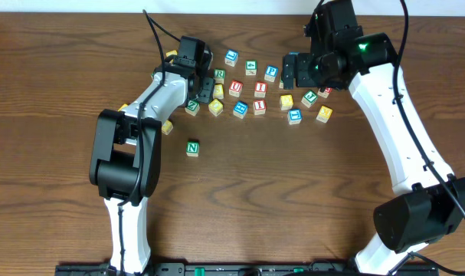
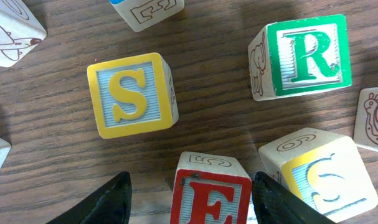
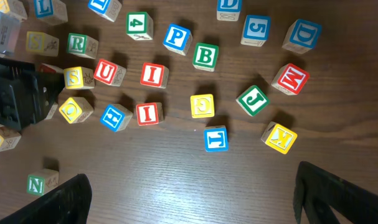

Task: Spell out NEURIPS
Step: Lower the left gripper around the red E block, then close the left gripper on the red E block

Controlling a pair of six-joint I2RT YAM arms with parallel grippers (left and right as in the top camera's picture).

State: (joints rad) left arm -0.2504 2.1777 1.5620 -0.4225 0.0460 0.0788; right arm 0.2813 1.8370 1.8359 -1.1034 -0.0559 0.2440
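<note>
Reaching over the brown wooden table [image 1: 240, 199], the left arm [image 1: 152, 100] and the right arm [image 1: 393, 130] are hanging above a loose scatter of letter cubes [image 1: 260, 106] near its far edge. The word is looking barely begun. Only the green N [image 1: 192, 148] is sitting alone, well apart from the scatter on the near side, seemingly marking the start of the row. The other six letters are lying mixed among the spares.

The left gripper [image 2: 192, 186] is straddling the red E [image 2: 210, 199], its jaws spread to either side and not pinching it. The right gripper [image 3: 198, 196] is hovering over bare wood, jaws wide apart and empty.

In the scatter, the green R [image 2: 310, 56] is lying just beyond the E, with a yellow S [image 2: 134, 93] near it. The red U [image 3: 108, 72], a red I [image 3: 153, 74] and the blue P [image 3: 176, 35] are sitting further along. Fetching the E is seeming the step in hand, with five more placements to follow.
</note>
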